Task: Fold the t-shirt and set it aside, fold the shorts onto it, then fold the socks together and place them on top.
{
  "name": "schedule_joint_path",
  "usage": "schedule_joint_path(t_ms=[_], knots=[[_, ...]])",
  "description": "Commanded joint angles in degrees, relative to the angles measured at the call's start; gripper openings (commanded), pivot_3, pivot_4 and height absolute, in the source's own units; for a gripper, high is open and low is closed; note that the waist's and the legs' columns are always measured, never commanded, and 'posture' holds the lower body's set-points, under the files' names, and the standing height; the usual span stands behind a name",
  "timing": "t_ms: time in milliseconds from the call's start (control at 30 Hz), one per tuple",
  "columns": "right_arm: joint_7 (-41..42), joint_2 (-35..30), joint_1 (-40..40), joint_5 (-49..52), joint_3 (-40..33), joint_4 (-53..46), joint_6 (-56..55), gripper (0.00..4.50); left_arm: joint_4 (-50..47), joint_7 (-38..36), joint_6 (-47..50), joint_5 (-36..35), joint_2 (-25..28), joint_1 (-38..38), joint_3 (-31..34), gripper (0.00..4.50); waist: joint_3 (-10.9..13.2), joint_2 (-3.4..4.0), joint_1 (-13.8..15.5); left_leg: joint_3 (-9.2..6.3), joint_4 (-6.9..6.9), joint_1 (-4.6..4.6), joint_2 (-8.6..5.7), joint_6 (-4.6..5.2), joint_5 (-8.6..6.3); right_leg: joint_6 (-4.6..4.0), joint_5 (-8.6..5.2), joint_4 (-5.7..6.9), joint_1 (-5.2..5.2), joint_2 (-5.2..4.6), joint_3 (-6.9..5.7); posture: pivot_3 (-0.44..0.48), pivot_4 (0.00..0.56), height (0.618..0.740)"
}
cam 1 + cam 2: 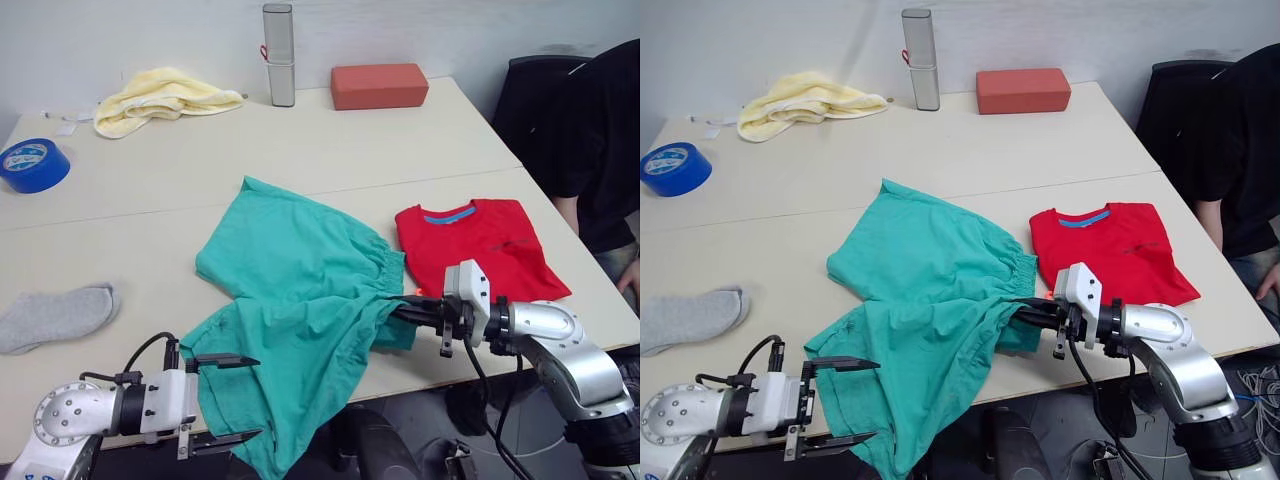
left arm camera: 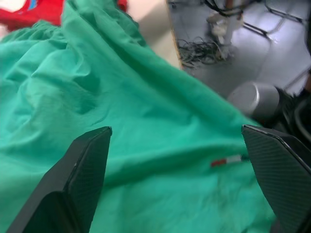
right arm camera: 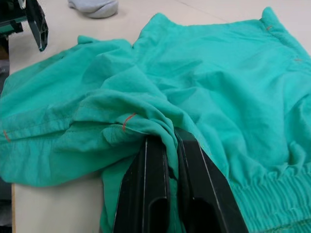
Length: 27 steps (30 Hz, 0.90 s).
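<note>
Beige surface, wide bare stretch mid-left. Shorts spill over near edge; right pincer clamps their hem, left pincer gapes beside them. Folded t-shirt right; sock left.

The shorts drape past the desk front edge and are cut off at the frame's bottom (their orange drawstring hidden), while covering the right end effector fingertips.
</note>
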Motion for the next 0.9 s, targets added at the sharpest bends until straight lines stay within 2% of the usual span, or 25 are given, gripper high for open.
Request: schedule_joint_path(t_ms=[33, 167, 267, 400, 500, 700, 800, 900], knots=[[-0.44, -0.18, 0.86, 0.03, -1.57, -3.03, -0.92, 0.0, -5.14, 5.07, 4.92, 1.92, -0.07, 0.21, -2.2, 4.46, 0.0, 0.0, 0.2, -0.01, 0.01, 0.01, -0.02, 0.0, 0.0, 0.0, 0.0, 0.0, 0.0, 0.0, 0.0, 0.0, 0.15, 0.74], [-1.3, -0.03, 1.06, 0.39, -1.91, -3.83, -0.07, 0.0, -5.99, 9.73, -1.45, 13.13, -0.86, 0.85, -6.04, 4.46, 0.0, 0.0, 0.25, -0.04, 0.01, 0.02, -0.07, 0.04, 0.04, -0.01, 0.0, -0.05, 0.03, 0.01, 0.05, 0.0, 0.15, 0.74], [-1.67, -0.45, 0.83, 1.51, -2.9, -4.48, 1.08, 0.0, -2.41, 12.95, -4.08, 21.03, 0.31, 1.71, -7.0, 4.46, 0.0, 0.0, 0.3, -0.07, -0.02, 0.02, -0.06, 0.04, 0.05, -0.03, 0.01, -0.1, 0.03, 0.03, 0.06, 0.0, 0.15, 0.74], [-1.74, -0.75, 0.76, 2.66, -3.87, -5.35, 2.43, 0.0, 0.38, 13.7, -4.97, 22.46, 0.83, 2.83, -6.9, 4.46, 0.0, 0.0, 0.38, -0.09, -0.1, 0.01, -0.05, 0.05, 0.04, -0.05, 0.0, -0.17, 0.01, 0.05, 0.02, 0.0, 0.15, 0.74], [-1.63, -0.77, 0.78, 3.06, -4.41, -5.67, 3.11, 0.0, 0.9, 12.33, -5.78, 20.43, 1.06, 2.98, -8.01, 3.91, 0.0, 0.0, 0.48, -0.1, -0.17, -0.02, -0.03, 0.11, 0.01, -0.04, 0.01, -0.33, 0.02, 0.04, 0.0, 0.0, 0.15, 0.74], [-1.34, -0.75, 0.61, 3.31, -4.89, -5.1, 3.19, 0.0, 2.05, 11.19, -9.04, 17.39, 1.04, 3.05, -8.44, 2.11, 0.0, 0.01, 0.49, -0.09, -0.17, -0.04, -0.03, 0.17, -0.09, -0.02, 0.02, -0.36, 0.02, 0.02, -0.02, 0.0, 0.15, 0.74], [-1.22, -0.65, 0.66, 3.62, -5.09, -4.93, 3.45, 0.0, 2.72, 10.32, -11.27, 14.18, 0.74, 2.81, -7.31, 1.2, 0.0, 0.01, 0.5, -0.09, -0.17, -0.03, -0.03, 0.17, -0.09, -0.02, 0.02, -0.36, 0.02, 0.02, -0.03, 0.0, 0.15, 0.74], [-0.97, -0.84, 1.04, 3.65, -5.12, -4.71, 3.41, 0.0, 3.27, 8.84, -12.26, 7.61, 0.1, 0.78, -5.61, 0.26, 0.0, 0.01, 0.53, -0.09, -0.15, -0.03, -0.02, 0.17, -0.09, -0.02, 0.02, -0.36, 0.02, 0.03, -0.04, 0.0, 0.15, 0.74]])
